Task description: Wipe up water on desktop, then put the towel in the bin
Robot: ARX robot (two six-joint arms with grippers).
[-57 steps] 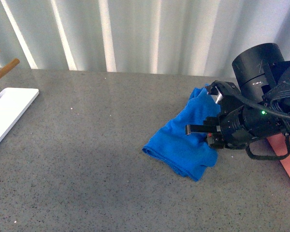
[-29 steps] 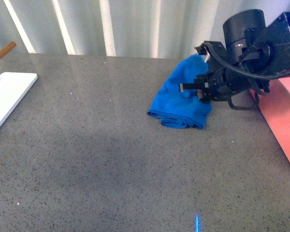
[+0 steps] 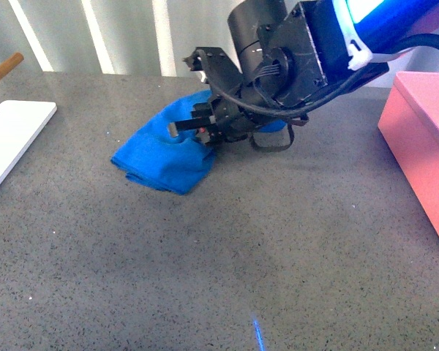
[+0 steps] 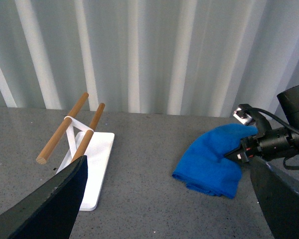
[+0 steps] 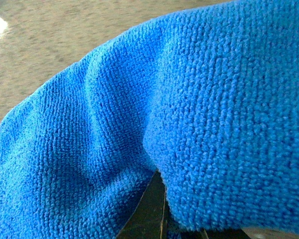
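Observation:
The blue towel [image 3: 155,156] lies bunched on the grey speckled desktop [image 3: 241,278], left of centre. My right gripper [image 3: 197,129] is shut on the towel's right edge and presses it to the surface. In the right wrist view the towel [image 5: 139,114] fills nearly the whole picture, with a strip of desktop [image 5: 65,35] behind it. The pink bin [image 3: 424,139] stands at the right edge. My left gripper [image 4: 169,209] hangs open above the desktop, nothing between its fingers [image 4: 55,199], looking at the towel [image 4: 209,162] and the right gripper [image 4: 242,152]. I can make out no water.
A flat white tray [image 3: 11,146] lies at the left edge, with two wooden rods [image 4: 65,129] tied by a white band above it. A white corrugated wall [image 3: 132,36] runs behind the desktop.
My right gripper has dragged the towel leftwards across the desktop, from the right side to left of centre. More of the pink bin shows at the right.

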